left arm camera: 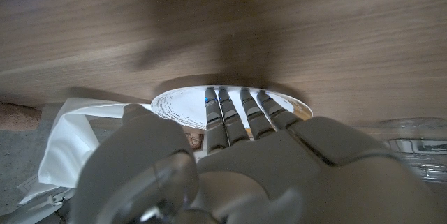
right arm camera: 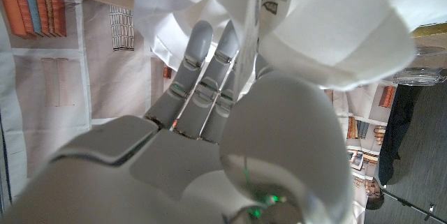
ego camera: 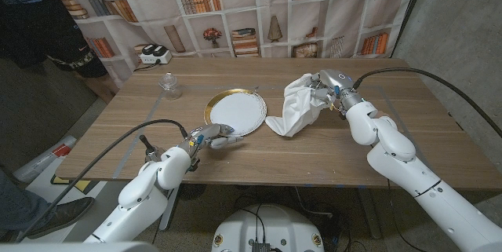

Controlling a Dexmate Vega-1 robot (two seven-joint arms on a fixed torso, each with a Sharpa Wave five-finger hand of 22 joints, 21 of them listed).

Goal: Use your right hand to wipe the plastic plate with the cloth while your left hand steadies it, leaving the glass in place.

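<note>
A white plastic plate (ego camera: 235, 112) with a gold rim lies mid-table. A clear glass (ego camera: 169, 85) stands upright to its far left, apart from it. My left hand (ego camera: 212, 136) is at the plate's near edge. Its fingers (left arm camera: 234, 112) stretch straight out to the plate's rim (left arm camera: 174, 105); I cannot tell if they touch it. My right hand (ego camera: 325, 87) grips the white cloth (ego camera: 296, 104) just right of the plate. The cloth hangs down from the hand onto the table. In the right wrist view, the cloth (right arm camera: 314, 28) is bunched over my right hand's fingers (right arm camera: 202, 70).
A white box with black parts (ego camera: 153, 54) sits at the table's back left edge. A person in dark clothes (ego camera: 39, 24) stands beyond the table's left side. A bookshelf backdrop hangs behind the table. Bare wood (ego camera: 314, 158) lies in front of the plate.
</note>
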